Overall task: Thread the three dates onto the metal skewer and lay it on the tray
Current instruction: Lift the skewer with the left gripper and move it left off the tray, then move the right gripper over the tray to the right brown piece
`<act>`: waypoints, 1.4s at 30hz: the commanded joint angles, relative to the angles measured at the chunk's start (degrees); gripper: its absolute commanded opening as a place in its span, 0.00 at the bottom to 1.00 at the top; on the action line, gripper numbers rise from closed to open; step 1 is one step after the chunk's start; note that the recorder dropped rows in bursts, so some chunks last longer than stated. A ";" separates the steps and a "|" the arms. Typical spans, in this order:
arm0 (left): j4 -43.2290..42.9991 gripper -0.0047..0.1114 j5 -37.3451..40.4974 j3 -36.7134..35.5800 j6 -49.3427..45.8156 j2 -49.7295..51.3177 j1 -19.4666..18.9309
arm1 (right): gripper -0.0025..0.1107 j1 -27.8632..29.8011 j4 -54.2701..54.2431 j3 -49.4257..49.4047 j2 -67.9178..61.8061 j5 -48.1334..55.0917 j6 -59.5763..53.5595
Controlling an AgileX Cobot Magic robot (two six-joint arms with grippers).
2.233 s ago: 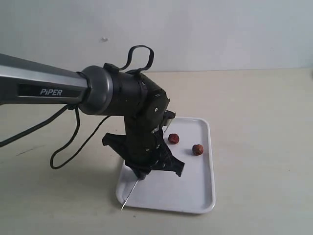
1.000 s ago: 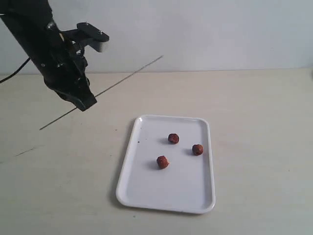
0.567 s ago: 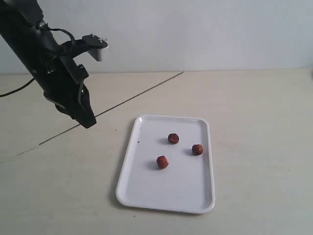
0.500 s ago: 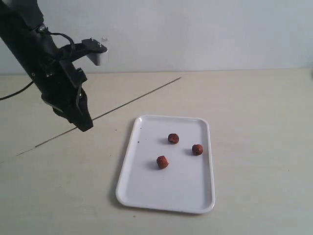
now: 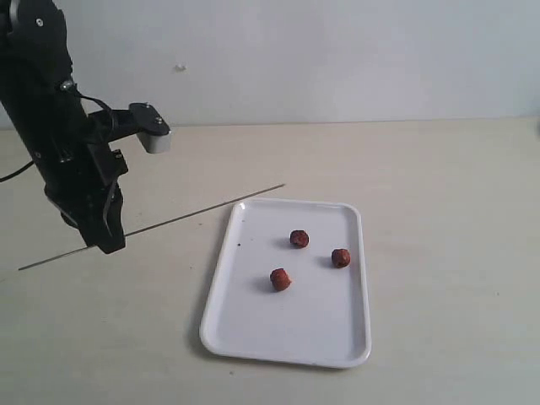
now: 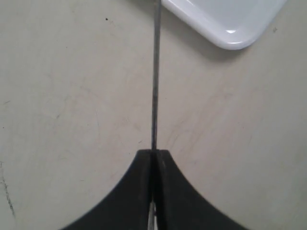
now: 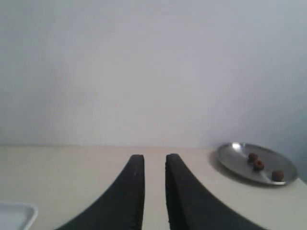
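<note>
left gripper – jaws pressed together on the skewer, which i see clamped in the wrist view at the fingertips, with the rod running straight out toward a corner of the tray. in the exterior view the gripper holds the skewer to the left of the tray; the long end reaches rightward and ends near the tray's far rim, and a short end sticks out on the other side. three dates lie loose on the tray, apart from each other, none on the skewer. right gripper – jaws a narrow gap apart, holding nothing, facing a wall and a metal plate with small brown lumps.
</note>
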State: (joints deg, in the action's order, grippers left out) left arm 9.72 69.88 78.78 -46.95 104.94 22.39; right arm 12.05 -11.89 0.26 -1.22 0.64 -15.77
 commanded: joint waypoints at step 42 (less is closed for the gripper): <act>-10.75 0.04 -13.24 -5.48 2.26 -0.30 -0.14 | 0.17 -0.08 6.80 28.92 -19.69 -12.43 30.76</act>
State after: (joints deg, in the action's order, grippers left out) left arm -0.97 57.05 73.50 -45.39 104.94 22.39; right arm 12.05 -11.46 20.42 -12.83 -19.24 16.57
